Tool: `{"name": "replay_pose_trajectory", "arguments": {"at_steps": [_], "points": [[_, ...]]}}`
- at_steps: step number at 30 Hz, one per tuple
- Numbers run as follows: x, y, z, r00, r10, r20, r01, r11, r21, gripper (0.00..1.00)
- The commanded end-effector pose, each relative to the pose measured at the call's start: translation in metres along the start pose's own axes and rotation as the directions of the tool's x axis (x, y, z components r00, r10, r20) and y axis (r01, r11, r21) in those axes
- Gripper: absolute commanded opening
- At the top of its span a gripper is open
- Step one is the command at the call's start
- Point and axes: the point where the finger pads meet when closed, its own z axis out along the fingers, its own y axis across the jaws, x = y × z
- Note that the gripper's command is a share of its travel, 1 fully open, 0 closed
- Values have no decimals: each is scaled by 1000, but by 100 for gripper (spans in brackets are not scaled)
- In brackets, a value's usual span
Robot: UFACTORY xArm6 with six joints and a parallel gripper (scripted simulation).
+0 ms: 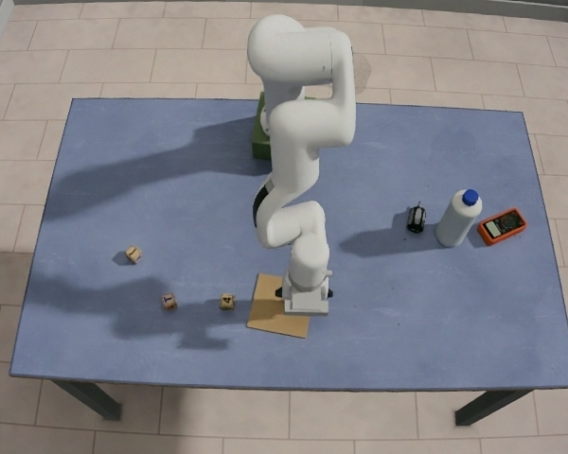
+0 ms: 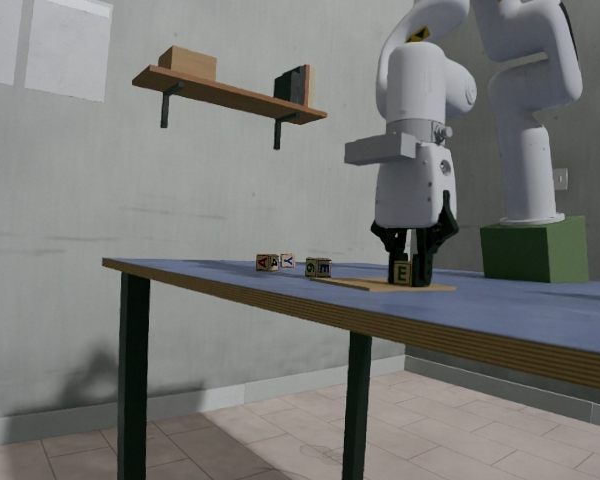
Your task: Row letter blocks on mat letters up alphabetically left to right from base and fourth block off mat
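My gripper [image 2: 410, 268] is shut on a wooden block with a green E on its side [image 2: 402, 272]. The block rests on the tan mat [image 2: 383, 284], which also shows in the overhead view [image 1: 279, 312]. There my wrist [image 1: 306, 293] hides the held block. Three more wooden blocks lie on the blue table left of the mat: one with a 4 on top [image 1: 227, 301] close to the mat's edge, one with a T on top [image 1: 168, 300], and one with an I on top [image 1: 133, 253] farther back left.
A white bottle with a blue cap [image 1: 458, 218], a small black object [image 1: 416, 218] and an orange multimeter [image 1: 502, 225] stand at the right. My green base block [image 1: 259, 131] is at the back.
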Motion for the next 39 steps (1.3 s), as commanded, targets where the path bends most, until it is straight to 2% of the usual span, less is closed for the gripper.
{"name": "replay_pose_trajectory", "arguments": {"at_steps": [1, 2, 4, 5, 9, 10, 15, 16, 29, 34, 39], "points": [[2, 0, -1, 1000, 0, -4, 0, 1000, 0, 28], [2, 0, -1, 1000, 0, -4, 0, 1000, 0, 32], [2, 0, -1, 1000, 0, -4, 0, 1000, 0, 32], [2, 0, -1, 1000, 0, -4, 0, 1000, 0, 36], [2, 0, -1, 1000, 0, -4, 0, 1000, 0, 36], [2, 0, -1, 1000, 0, -4, 0, 1000, 0, 40], [2, 0, -1, 1000, 0, -4, 0, 1000, 0, 44], [2, 0, -1, 1000, 0, -4, 0, 1000, 0, 48], [2, 0, -2, 1000, 0, -4, 0, 1000, 0, 48], [2, 0, -12, 1000, 0, -4, 0, 1000, 0, 48], [2, 0, -34, 1000, 0, -4, 0, 1000, 1, 48]]}}
